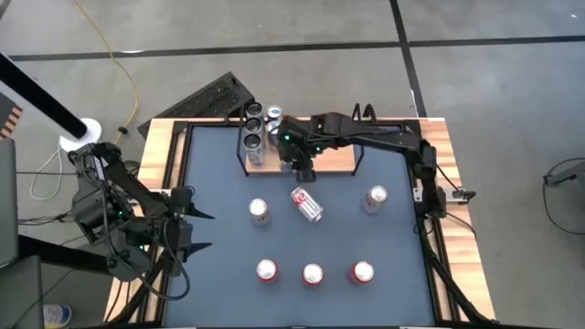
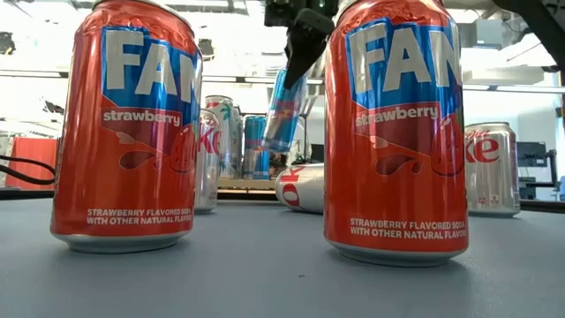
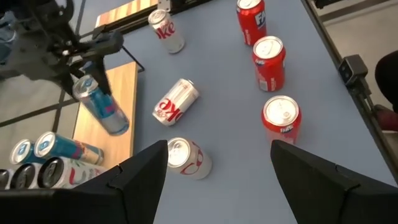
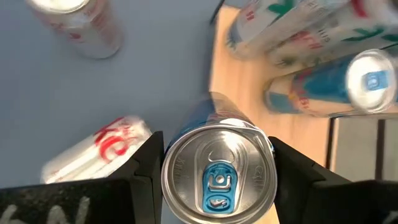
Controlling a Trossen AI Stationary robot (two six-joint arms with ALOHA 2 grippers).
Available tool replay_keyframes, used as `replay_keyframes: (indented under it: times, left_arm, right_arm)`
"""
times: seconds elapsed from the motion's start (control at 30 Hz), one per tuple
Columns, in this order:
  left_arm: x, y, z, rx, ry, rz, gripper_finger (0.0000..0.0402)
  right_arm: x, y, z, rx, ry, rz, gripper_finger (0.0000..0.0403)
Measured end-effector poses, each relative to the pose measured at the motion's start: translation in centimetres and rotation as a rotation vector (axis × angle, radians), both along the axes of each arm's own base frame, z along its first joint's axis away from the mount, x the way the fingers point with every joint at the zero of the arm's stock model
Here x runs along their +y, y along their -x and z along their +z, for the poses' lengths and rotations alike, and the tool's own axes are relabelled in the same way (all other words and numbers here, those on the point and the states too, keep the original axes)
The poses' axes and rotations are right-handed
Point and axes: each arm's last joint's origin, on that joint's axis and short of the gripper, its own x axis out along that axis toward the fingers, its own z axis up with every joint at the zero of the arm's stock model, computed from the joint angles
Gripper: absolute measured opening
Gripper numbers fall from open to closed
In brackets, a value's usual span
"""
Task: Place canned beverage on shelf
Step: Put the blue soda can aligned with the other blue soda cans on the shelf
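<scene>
The right gripper was clamped on the slim blue can, one finger on each side just below its rim, holding it in the air over the front edge of the shelf, near the table's far edge. The can's long axis was tilted, not upright: top leaning toward the gripper, base swung out toward the cans already standing at the shelf's left end. That tilt looked like what the next move turned on; it probably needed squaring up before its base could sit flat on the bare board beside them.

The left gripper waited at the table's left edge, fingers apart, holding nothing, and well away from the shelf, so the right arm was clearly the nearer one.

A fallen silver can lay on its side just in front of the shelf.
</scene>
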Motion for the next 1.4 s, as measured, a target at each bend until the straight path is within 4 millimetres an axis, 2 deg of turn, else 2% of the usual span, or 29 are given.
replay_keyframes:
  times: [0.23, 0.3, 0.43, 0.7, 1.03, 1.4]
  left_arm:
    - [0.1, 0.0, 0.0, -0.015, -0.017, 0.021, 0.0275]
    - [0.2, 0.0, 0.0, -0.018, -0.023, 0.026, 0.0275]
    - [0.2, 0.0, 0.0, -0.027, -0.026, 0.037, 0.0275]
    - [0.2, 0.0, 0.0, -0.035, -0.025, 0.05, 0.0275]
    - [0.2, 0.0, 0.0, -0.036, -0.024, 0.052, 0.0275]
    - [0.2, 0.0, 0.0, -0.036, -0.025, 0.052, 0.0275]
  right_arm:
    - [-2.7, -0.7, -1.1, -0.029, -0.043, 0.008, 0.0191]
    - [-3.4, -1.1, -2.5, 0.008, -0.048, 0.005, 0.0191]
    - [-4.0, -1.6, -3.7, 0.042, -0.04, 0.018, 0.0197]
    - [-4.2, -1.9, -3.9, 0.051, -0.028, 0.036, 0.0203]
    - [-4.3, -2.1, -3.9, 0.038, -0.023, 0.038, 0.024]
    - [-4.3, -2.1, -3.6, 0.036, 0.0, 0.031, 0.0245]
